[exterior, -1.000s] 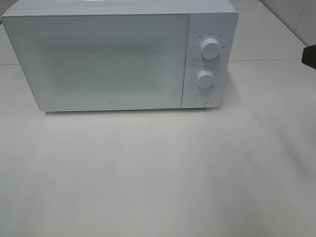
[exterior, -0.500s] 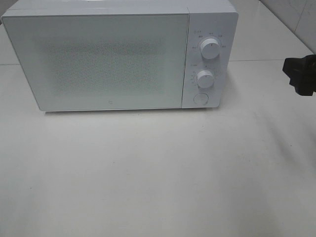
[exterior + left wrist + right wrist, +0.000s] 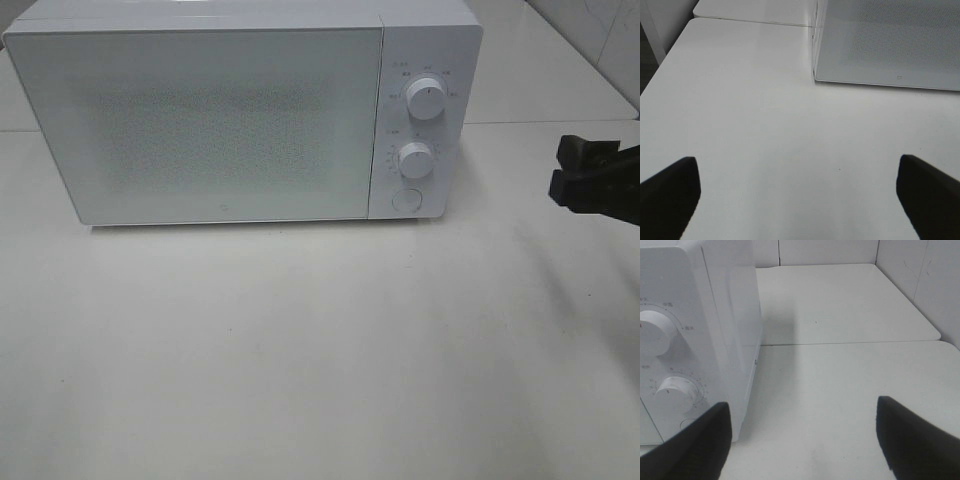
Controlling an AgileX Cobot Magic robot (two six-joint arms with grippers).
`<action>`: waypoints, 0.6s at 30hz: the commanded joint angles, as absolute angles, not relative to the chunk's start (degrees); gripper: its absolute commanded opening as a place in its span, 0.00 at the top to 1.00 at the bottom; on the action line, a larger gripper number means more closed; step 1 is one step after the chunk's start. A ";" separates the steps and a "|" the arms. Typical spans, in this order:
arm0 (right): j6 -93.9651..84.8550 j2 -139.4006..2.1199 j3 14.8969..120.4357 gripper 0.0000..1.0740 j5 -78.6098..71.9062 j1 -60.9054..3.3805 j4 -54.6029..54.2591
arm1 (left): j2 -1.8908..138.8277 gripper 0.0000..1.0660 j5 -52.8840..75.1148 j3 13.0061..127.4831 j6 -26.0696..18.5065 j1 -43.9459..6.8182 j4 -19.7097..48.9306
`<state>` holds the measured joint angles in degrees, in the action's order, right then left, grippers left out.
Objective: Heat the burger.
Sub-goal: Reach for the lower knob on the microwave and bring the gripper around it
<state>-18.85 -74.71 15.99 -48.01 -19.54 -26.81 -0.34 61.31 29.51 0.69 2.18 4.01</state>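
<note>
Table (image 3: 300, 350): white, bare in front of the oven.
Microwave (image 3: 420, 30): at the back of the table, front facing the camera.
Door (image 3: 200, 130): shut; nothing shows through its speckled window.
Burger: not in view in any camera; cannot tell whether it is behind the door.
Right gripper (image 3: 562, 168): jaws apart, empty, above the table to the right of the control panel, well apart from it. The nearer arm.
Left gripper (image 3: 797, 200): jaws spread wide, empty, low over the table off the door's left corner.
Knobs: upper knob (image 3: 426, 100), lower knob (image 3: 415, 160), one above the other.
Button (image 3: 406, 199): below the knobs.
Obstacles: none between right gripper and panel.
Likely next: right arm reaches for the panel.
</note>
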 commanded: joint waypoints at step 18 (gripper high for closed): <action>-20.74 -93.05 19.88 0.29 -70.36 -41.08 -44.06 | -1.20 0.06 61.19 29.51 0.63 2.29 4.47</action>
<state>-20.17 -91.44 17.82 -68.93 -39.88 -43.43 -0.34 61.31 29.51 0.69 2.18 4.01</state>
